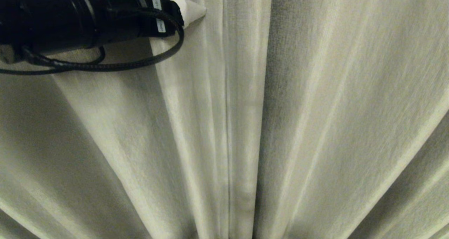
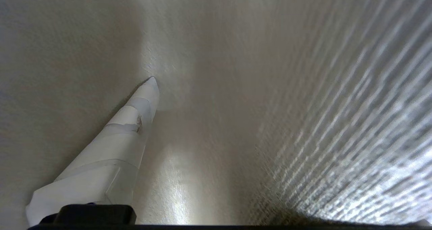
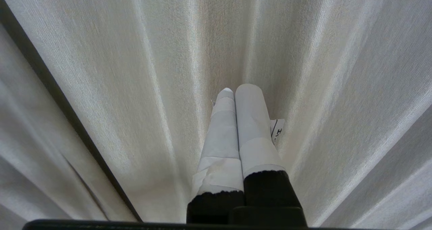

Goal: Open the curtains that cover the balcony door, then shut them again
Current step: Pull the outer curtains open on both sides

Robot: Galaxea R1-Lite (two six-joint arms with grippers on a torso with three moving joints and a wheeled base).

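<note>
The cream curtains fill the head view, drawn together, the left panel (image 1: 115,133) meeting the right panel (image 1: 333,109) at a hemmed edge in the middle. The balcony door is hidden behind them. My left arm (image 1: 70,18) reaches in from the upper left, one white-taped finger (image 1: 191,9) touching a pleat of the left panel. In the left wrist view the left gripper (image 2: 216,88) is open; one finger (image 2: 135,115) shows, fabric bulges between the jaws and covers the other. My right gripper (image 3: 233,90) is shut and empty, pointing at the curtain folds (image 3: 152,71).
A narrow dark strip (image 3: 60,98) runs between two folds in the right wrist view; I cannot tell what it is. Black cables (image 1: 140,61) hang from the left arm in front of the fabric. Nothing but curtain shows around the arms.
</note>
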